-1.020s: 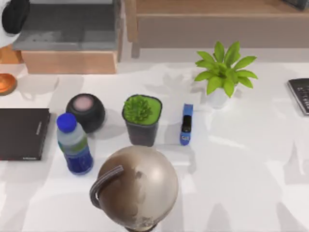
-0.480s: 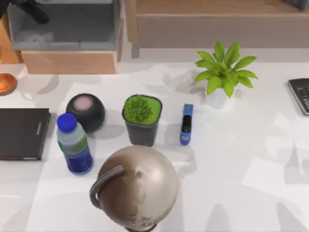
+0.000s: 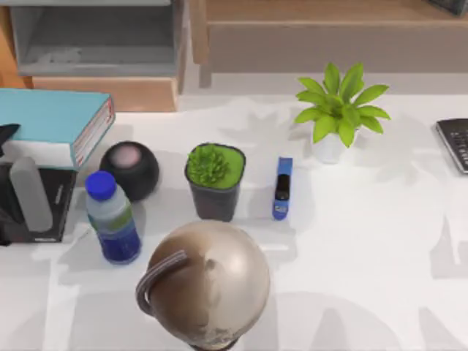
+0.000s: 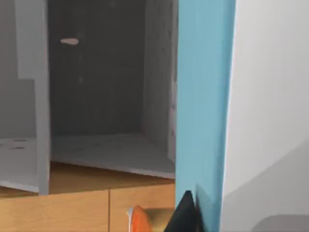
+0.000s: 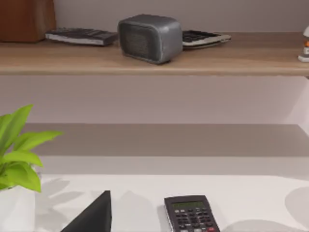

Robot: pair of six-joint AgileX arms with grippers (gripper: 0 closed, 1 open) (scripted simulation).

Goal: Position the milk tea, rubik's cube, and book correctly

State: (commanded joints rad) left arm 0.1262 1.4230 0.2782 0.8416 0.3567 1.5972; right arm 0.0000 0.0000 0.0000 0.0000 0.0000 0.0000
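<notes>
2 potted plants (image 3: pixel 214 175) (image 3: pixel 338 110), 2 books (image 3: pixel 55 124) (image 3: pixel 36 208), 1 bottle (image 3: pixel 112 217), 1 globe (image 3: pixel 208 284), 1 speaker (image 3: pixel 130 167), 1 calculator (image 3: pixel 455 142).

Teal-blue book (image 3: pixel 45 115) with white page edges; blue-capped bottle (image 3: pixel 111 217); green plant in dark pot (image 3: pixel 214 180); white table (image 3: pixel 365 241).

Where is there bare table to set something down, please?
The right side is free, between the leafy plant, the calculator and the front edge. The left is crowded: book, bottle, speaker, plant pot, globe.
</notes>
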